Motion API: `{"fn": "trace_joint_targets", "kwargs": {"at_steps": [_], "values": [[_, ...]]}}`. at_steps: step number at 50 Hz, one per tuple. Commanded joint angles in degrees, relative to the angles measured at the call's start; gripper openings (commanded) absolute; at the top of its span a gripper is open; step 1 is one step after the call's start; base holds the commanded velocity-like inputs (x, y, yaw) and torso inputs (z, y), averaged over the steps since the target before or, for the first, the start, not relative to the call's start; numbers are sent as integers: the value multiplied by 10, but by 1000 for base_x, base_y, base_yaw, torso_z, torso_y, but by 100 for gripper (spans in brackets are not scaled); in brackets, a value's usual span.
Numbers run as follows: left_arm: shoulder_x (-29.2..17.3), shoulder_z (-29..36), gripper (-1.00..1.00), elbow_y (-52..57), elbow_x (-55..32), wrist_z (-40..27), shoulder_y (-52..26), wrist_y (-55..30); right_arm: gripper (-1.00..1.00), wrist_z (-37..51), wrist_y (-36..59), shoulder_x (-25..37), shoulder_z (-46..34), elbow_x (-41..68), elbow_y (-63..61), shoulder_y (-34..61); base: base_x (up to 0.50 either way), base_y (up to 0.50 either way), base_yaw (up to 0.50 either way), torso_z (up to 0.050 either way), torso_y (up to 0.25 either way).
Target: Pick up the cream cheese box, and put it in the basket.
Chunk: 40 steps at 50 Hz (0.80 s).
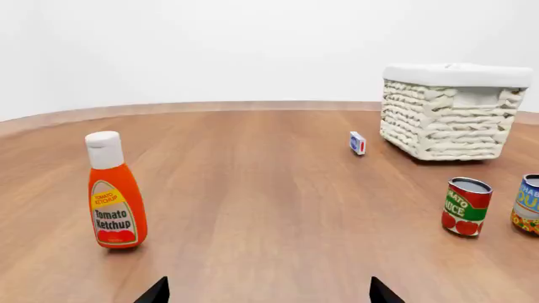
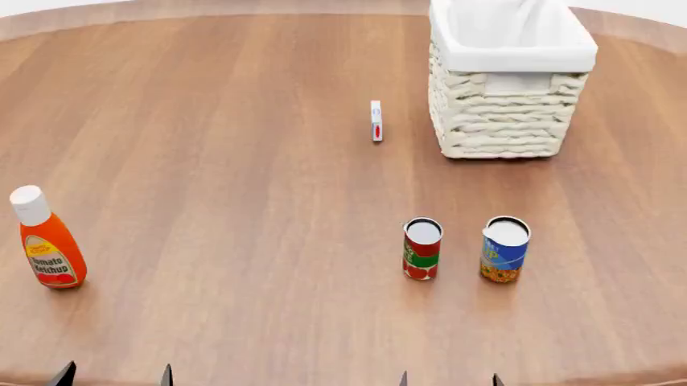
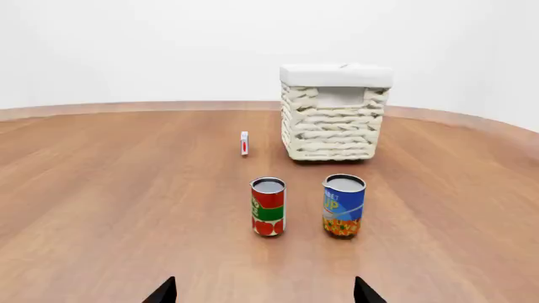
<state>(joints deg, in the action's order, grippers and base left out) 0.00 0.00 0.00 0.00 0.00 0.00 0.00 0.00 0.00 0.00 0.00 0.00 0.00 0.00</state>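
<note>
Left wrist view: the left pincer (image 1: pixel 267 291) is showing spread, empty tips over the wooden worktop (image 1: pixel 252 214), a white wall behind; the cream cheese box (image 1: pixel 358 142) is standing on edge far ahead, just beside the basket (image 1: pixel 446 113).

Head view: the right pincer (image 2: pixel 449 379) is gaping empty; the box's long axis is running away from the robot.

Right wrist view: the box is standing well beyond the cans.

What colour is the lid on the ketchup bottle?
White, on the orange ketchup bottle; clearest in the left wrist view.
</note>
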Motion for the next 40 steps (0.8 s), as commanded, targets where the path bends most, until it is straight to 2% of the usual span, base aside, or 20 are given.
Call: {"fn": "trace_joint_targets", "kwargs": {"at_steps": [1, 11, 15, 21, 30, 40], "values": [[-8, 10, 100, -2, -8, -10, -1, 2, 100, 14, -1, 11, -14, 11, 1, 0, 0, 0, 0, 0, 0], [-25, 24, 100, 35, -28, -40, 6, -13, 100, 30, -1, 27, -24, 37, -9, -1, 0, 0, 0, 0, 0], [-31, 33, 100, 54, -28, -45, 8, -19, 100, 34, 18, 35, -29, 41, -50, -6, 0, 0, 0, 0, 0], [-35, 23, 100, 159, -59, -57, 32, -29, 100, 46, 61, 48, -39, 35, -170, -31, 0, 0, 0, 0, 0], [-54, 24, 100, 334, -77, -75, 62, -98, 100, 59, 142, 65, -59, 18, -362, -57, 0, 0, 0, 0, 0], [-70, 28, 100, 436, -78, -93, 82, -125, 100, 65, 164, 75, -64, 25, -436, -67, 0, 0, 0, 0, 0]]}}
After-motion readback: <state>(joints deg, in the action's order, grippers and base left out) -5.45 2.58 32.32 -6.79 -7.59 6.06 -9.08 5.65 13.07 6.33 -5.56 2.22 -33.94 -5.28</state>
